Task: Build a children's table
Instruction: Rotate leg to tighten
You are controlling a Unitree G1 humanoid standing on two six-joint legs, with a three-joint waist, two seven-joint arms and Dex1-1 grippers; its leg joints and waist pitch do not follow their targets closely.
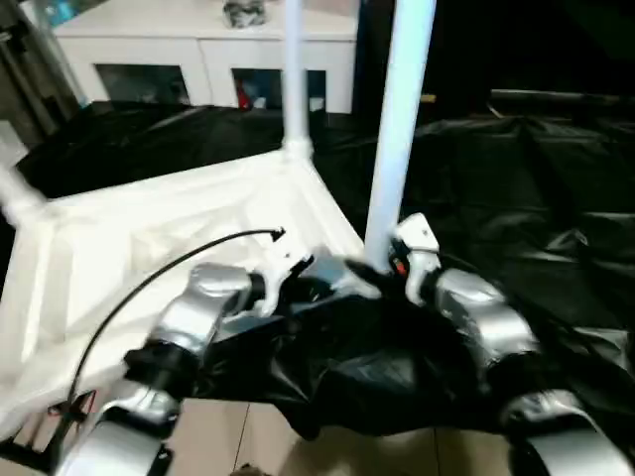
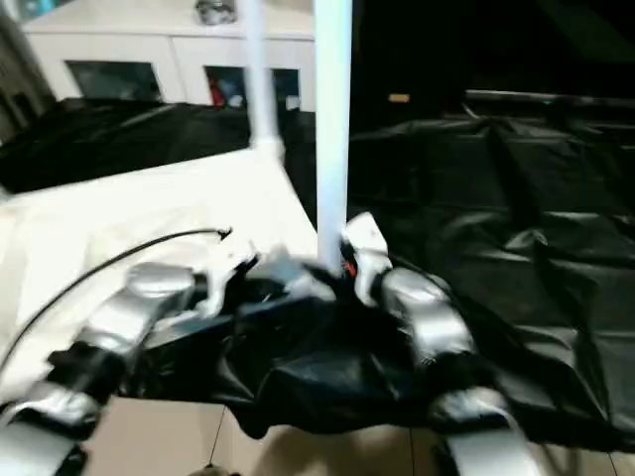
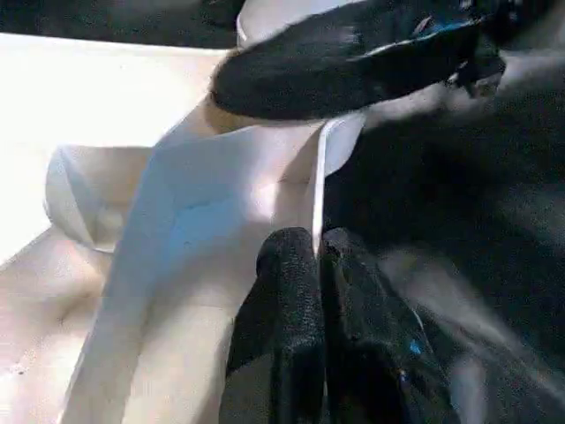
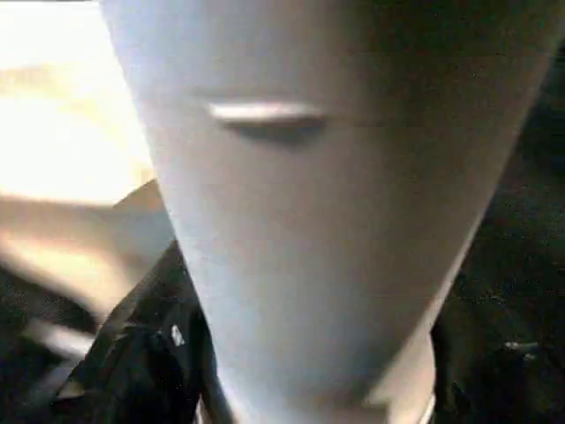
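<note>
The children's table [image 1: 149, 238] lies upside down on the black-draped work table [image 1: 516, 178], its ribbed underside facing up, and both pincers meet at its near corner. The left gripper [image 3: 320, 256] has its two black fingers [image 3: 282, 291] pressed together on the thin white edge of the tabletop just beside the corner socket, so the top spreads away ahead of it and to its outer side. The right gripper [image 1: 382, 270] sits at the foot of the nearest leg [image 1: 397, 119], just across that corner from the left one; one of its fingers [image 3: 353, 62] lies against the socket, and the leg rises directly in front of its wrist, held between its fingers. That leg stands upright, long axis vertical, and a second leg [image 1: 294, 69] stands upright in the far corner beyond both pincers. Both silver forearms reach forward and inward, wrists turned toward each other. A white cabinet [image 1: 198, 50] stands beyond the work table.
</note>
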